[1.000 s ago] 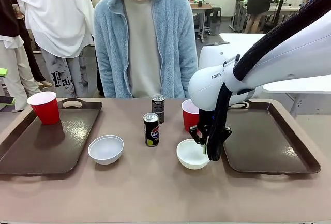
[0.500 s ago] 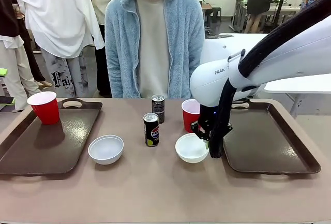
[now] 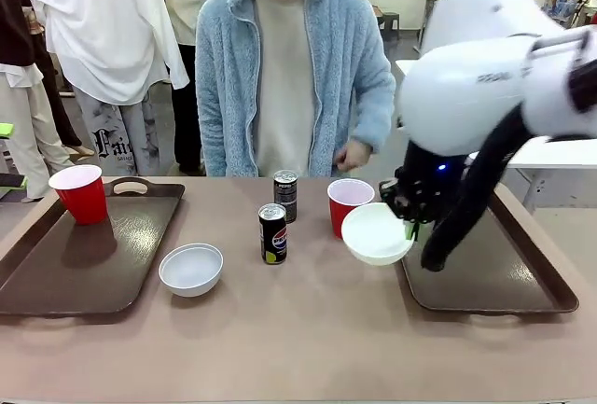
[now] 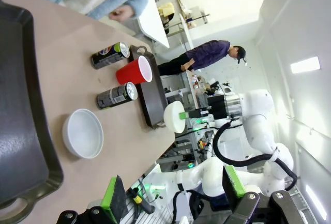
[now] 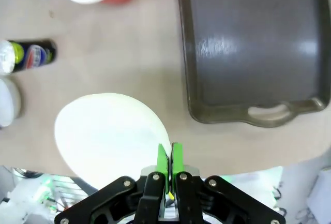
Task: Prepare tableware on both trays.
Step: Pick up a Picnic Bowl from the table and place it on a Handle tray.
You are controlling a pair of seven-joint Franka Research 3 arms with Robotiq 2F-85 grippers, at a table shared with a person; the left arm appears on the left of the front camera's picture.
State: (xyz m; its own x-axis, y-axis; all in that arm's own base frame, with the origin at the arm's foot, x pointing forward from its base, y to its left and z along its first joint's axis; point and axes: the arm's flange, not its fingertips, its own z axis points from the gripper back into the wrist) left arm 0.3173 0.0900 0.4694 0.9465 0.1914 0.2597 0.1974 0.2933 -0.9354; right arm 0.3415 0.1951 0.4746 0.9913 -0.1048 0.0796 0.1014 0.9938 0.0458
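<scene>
Glossy, smooth dark brown plastic for the left tray (image 3: 84, 269) and right tray (image 3: 485, 278), glare on both. Smooth, faintly shiny white for the left bowl (image 3: 191, 269) and right bowl (image 3: 376, 233). Red plastic, white inside, for the left cup (image 3: 83, 199) and right cup (image 3: 343, 206). Printed metal with bright tops for the near can (image 3: 272, 236) and far can (image 3: 285, 197). Matt tan table (image 3: 298, 339). Fluffy blue fleece for the jacket (image 3: 224, 77). Matt black right end effector (image 5: 168, 154), green pads (image 5: 162, 158).

The right gripper (image 5: 168, 154) is pinched tight below its bent wrist, while the left gripper (image 4: 171, 190) gapes wide.
</scene>
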